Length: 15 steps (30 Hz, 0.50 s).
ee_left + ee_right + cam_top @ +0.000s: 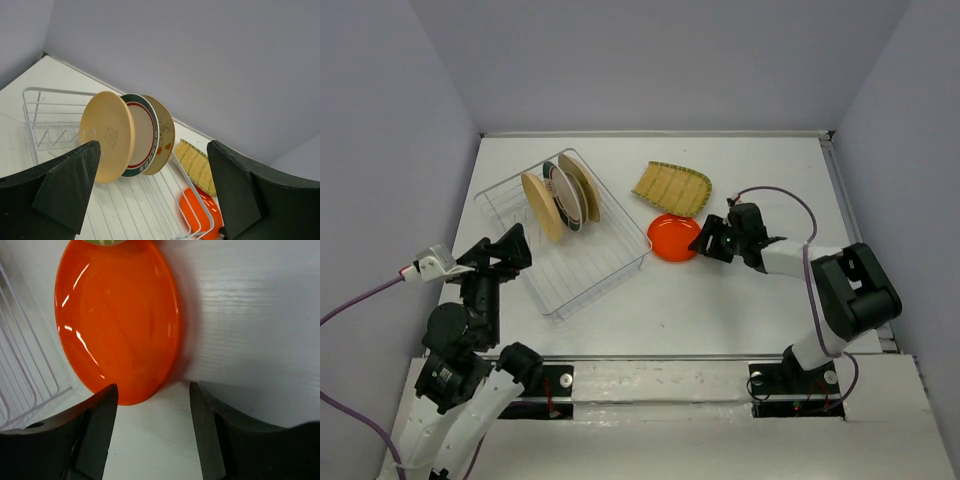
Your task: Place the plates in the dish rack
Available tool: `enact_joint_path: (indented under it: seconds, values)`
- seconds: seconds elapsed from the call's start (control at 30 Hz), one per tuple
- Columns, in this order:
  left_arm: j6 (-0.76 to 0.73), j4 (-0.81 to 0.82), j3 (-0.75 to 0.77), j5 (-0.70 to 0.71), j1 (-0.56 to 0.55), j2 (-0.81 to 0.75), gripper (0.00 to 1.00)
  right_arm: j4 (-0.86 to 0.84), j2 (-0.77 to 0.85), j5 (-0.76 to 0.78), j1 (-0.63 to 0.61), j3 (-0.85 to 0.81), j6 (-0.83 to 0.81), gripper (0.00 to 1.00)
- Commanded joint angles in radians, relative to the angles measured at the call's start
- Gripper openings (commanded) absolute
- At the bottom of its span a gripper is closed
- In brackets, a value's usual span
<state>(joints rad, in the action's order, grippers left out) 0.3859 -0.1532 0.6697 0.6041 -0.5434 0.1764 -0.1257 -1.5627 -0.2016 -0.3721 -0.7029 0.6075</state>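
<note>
Glossy orange-red plate [670, 238] looks stiff, light, slippery: right end effector [700, 241], fingers apart, suits its three-o'clock rim.

You have a white table [720, 300] whose faint wood grain shows up close in the right wrist view. Plain grey-lilac walls [650, 60] enclose it on the left, far and right sides. A white mounting board [660, 385] runs along its near edge.

Plates [673, 237] — five (three racked); dish rack [575, 280] — one.
</note>
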Motion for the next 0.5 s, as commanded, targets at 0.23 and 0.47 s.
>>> enact_joint_path:
  seconds: [0.23, 0.47]
  values:
    - [-0.027, 0.064, 0.002, -0.015, 0.002, 0.028, 0.99, -0.187, -0.184, -0.068, 0.038, -0.024, 0.118, 0.28]
    - [-0.028, 0.064, 0.001, -0.018, 0.003, 0.026, 0.99, -0.229, -0.071, 0.007, 0.076, 0.106, 0.161, 0.07]
